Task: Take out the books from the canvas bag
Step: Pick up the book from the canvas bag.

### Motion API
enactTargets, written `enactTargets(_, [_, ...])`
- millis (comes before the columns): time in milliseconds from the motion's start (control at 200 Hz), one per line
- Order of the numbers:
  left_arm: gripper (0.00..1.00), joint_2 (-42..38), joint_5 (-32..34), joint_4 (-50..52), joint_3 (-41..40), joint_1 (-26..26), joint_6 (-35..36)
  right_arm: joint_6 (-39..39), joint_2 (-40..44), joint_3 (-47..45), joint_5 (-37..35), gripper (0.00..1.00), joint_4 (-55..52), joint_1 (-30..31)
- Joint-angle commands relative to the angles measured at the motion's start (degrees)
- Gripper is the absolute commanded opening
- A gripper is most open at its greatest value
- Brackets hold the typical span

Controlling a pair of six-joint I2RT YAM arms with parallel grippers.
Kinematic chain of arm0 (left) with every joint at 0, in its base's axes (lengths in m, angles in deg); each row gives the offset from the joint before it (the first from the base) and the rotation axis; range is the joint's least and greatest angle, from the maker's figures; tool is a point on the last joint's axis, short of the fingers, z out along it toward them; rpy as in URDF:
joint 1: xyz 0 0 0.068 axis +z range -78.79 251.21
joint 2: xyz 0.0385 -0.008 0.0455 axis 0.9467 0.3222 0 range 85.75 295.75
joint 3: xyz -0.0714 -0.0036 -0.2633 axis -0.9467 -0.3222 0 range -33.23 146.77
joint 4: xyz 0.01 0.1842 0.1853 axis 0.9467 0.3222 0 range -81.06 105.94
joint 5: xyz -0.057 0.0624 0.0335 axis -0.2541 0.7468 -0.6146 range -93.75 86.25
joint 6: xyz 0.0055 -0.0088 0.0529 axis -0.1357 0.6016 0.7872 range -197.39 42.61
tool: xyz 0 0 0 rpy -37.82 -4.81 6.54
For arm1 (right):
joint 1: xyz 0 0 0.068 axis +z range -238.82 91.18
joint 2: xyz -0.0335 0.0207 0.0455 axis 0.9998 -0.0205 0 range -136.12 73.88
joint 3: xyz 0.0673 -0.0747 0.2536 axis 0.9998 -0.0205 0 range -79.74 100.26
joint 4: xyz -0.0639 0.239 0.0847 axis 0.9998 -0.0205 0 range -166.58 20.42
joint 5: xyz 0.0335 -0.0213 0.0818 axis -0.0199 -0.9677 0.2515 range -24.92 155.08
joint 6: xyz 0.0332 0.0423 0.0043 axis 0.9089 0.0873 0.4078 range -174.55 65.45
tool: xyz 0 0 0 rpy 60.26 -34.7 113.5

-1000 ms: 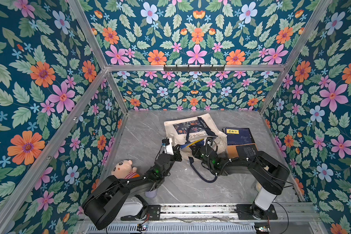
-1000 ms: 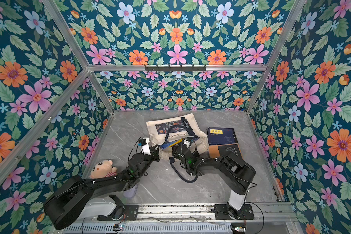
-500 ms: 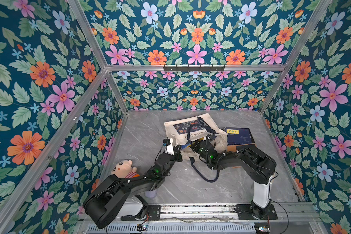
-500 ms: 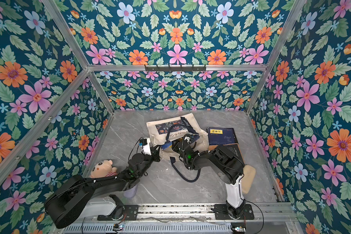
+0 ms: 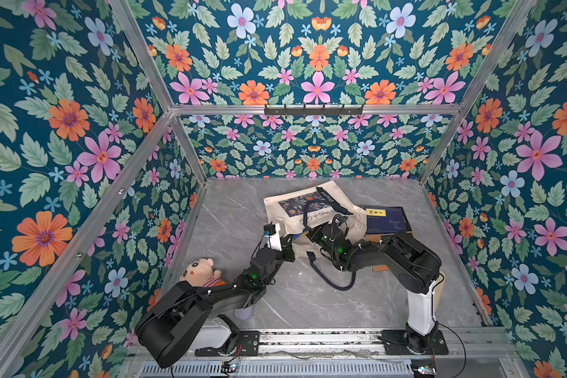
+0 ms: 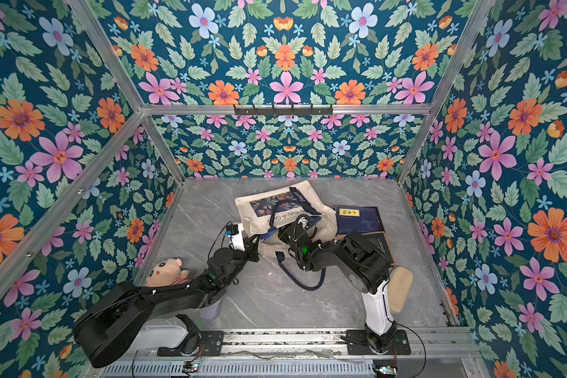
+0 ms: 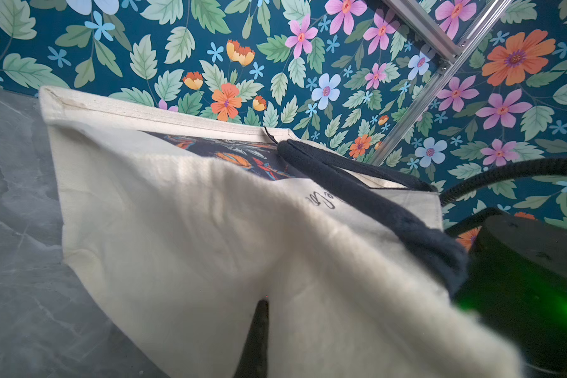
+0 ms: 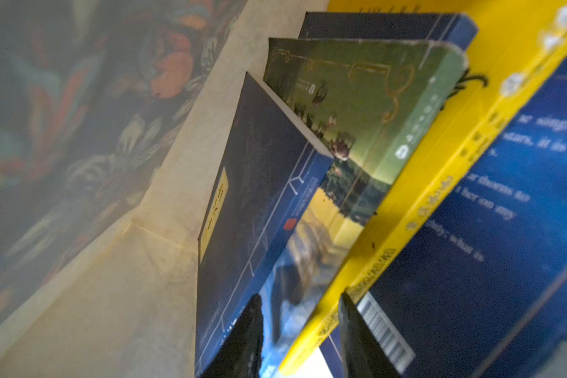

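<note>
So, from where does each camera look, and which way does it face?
Both top views: high above the robot's base, facing down and forward; left arm, right arm, bag, table show.
Left wrist: low beside the bag, facing its outside; left gripper pinches its cloth.
Right wrist: inside the bag, facing books; right gripper straddles the yellow book.
Shared: every view shows the bag.
</note>
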Motion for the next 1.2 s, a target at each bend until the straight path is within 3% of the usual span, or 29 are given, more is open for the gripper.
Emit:
enactTargets(0, [0.0, 0.14, -2.13, -3.9, 0.52, 0.04, 0.86, 0.31, 0.22, 0.91, -1.57, 0.38, 3.32, -0.05])
enactTargets(340, [0.0, 0.52, -2.65, -4.17, 0.62, 0.02, 0.86, 1.41, -1.22, 2.51, -1.09, 0.35, 3.51, -0.11])
enactTargets(595, [0.0, 0.37, -2.39, -4.26, 0.47, 0.01, 0.95, 2.46, -1.36, 1.65, -1.0, 0.19, 4.88, -0.2])
enactTargets(870, [0.0, 0.57, -1.51, -3.91, 0.65, 0.03, 0.6, 2.92, 6.09, -2.97, -0.89, 0.03, 1.6, -0.19])
enactTargets(1195, [0.0, -0.6, 0.13, -2.67, 0.55, 0.01, 0.6, 3.77, 16.87, -11.49, -1.5, 0.01, -3.67, -0.33])
